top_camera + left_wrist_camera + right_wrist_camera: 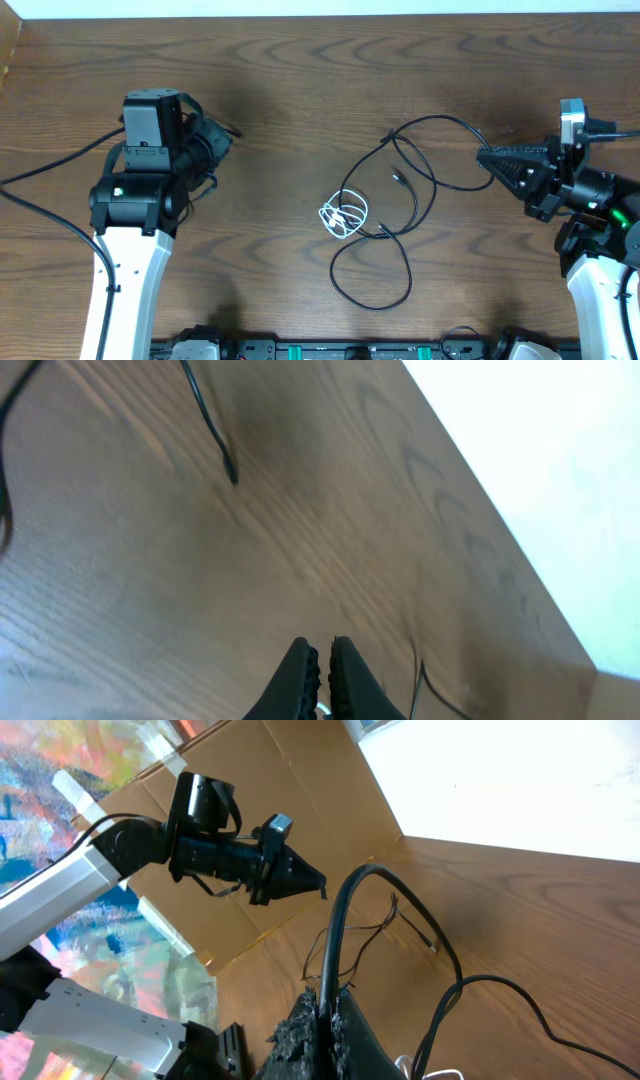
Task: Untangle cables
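A black cable [415, 190] lies in loose loops at the table's middle right, and one loop reaches toward the front [372, 290]. A small white cable [343, 215] is bunched against it. My right gripper [487, 157] is shut on the black cable's right-hand loop. In the right wrist view the cable [345, 910] rises out from between the jaws [330, 1010], with a bit of white cable [432, 1072] below. My left gripper [228, 135] is shut and empty at the left, above another black cable. Its jaws [322, 660] hang above the table.
The table [300, 80] is dark wood. A black cable end [225, 460] and a thin wire [420, 685] show in the left wrist view. The arms' own black leads [50, 170] trail off at the left. The left arm [230, 855] shows in the right wrist view.
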Controlling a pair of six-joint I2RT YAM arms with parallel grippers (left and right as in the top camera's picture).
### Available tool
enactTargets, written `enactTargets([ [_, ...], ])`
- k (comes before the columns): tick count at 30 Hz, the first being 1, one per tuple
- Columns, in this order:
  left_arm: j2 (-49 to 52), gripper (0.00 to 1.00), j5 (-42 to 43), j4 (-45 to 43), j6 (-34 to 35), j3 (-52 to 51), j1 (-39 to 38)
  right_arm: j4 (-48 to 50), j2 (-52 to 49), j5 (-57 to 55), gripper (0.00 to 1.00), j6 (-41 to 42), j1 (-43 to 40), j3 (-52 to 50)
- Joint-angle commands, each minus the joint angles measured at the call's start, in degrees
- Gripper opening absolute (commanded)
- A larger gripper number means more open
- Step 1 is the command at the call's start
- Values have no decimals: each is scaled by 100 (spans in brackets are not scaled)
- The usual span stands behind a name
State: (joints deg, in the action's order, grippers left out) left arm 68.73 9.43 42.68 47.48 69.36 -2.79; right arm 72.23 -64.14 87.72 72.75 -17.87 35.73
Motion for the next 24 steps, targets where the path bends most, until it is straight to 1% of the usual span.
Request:
enactTargets([
  [1,24,8,450,127,-269,127,-170,13,-2,-35,1,-107,-48,55],
  [5,131,9,560,306,-597,118,-472,15,-2,-63,1,-107,-48,55],
  [6,151,16,562,350,-645,116,-546,15,-2,-79,1,-109,-48,55],
  [7,186,17,560,404,-706,114,-643,15,-2,-81,1,-111,-48,55],
  [8,214,25,560,452,-739,109,-730,15,-2,-83,1,-131,-48,55],
  [12,409,35,560,520,-796,101,-1143,13,-7,-85,1,-129,-48,55],
  [15,597,40,557,439,-896,101,-1443,11,-11,-149,1,-120,-46,55],
  [19,914,42,560,190,-890,101,-1775,-2,-15,-323,1,98,-46,55],
  [24,1314,53,656,-238,-892,101,-2127,-2,-15,-356,1,199,-42,55],
])
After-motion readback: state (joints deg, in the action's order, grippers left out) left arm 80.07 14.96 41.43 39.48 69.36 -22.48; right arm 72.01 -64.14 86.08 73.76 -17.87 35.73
